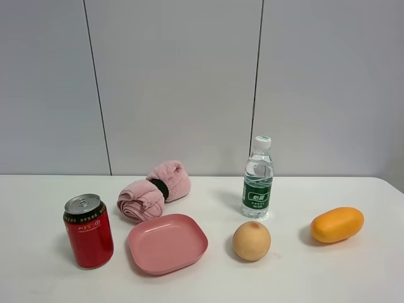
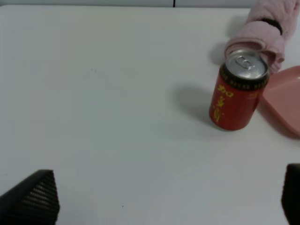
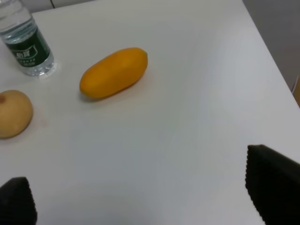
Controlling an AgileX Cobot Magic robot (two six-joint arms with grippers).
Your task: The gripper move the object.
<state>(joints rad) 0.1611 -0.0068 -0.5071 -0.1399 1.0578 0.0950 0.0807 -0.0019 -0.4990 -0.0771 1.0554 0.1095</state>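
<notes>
The red can (image 1: 88,231) with a silver top, black band and gold marks stands upright at the table's front left. It also shows in the left wrist view (image 2: 238,90). My left gripper (image 2: 164,199) is open and empty, well short of the can, with bare table between its fingertips (image 2: 35,199). My right gripper (image 3: 140,197) is open and empty over bare table, apart from the orange fruit. Neither gripper shows in the exterior high view.
A pink plate (image 1: 167,243) lies just right of the can. A rolled pink towel (image 1: 154,189) lies behind them. A green-labelled water bottle (image 1: 258,180), a round peach-coloured fruit (image 1: 251,240) and an oval orange fruit (image 1: 337,224) stand to the right. The table's right edge (image 3: 269,51) is near.
</notes>
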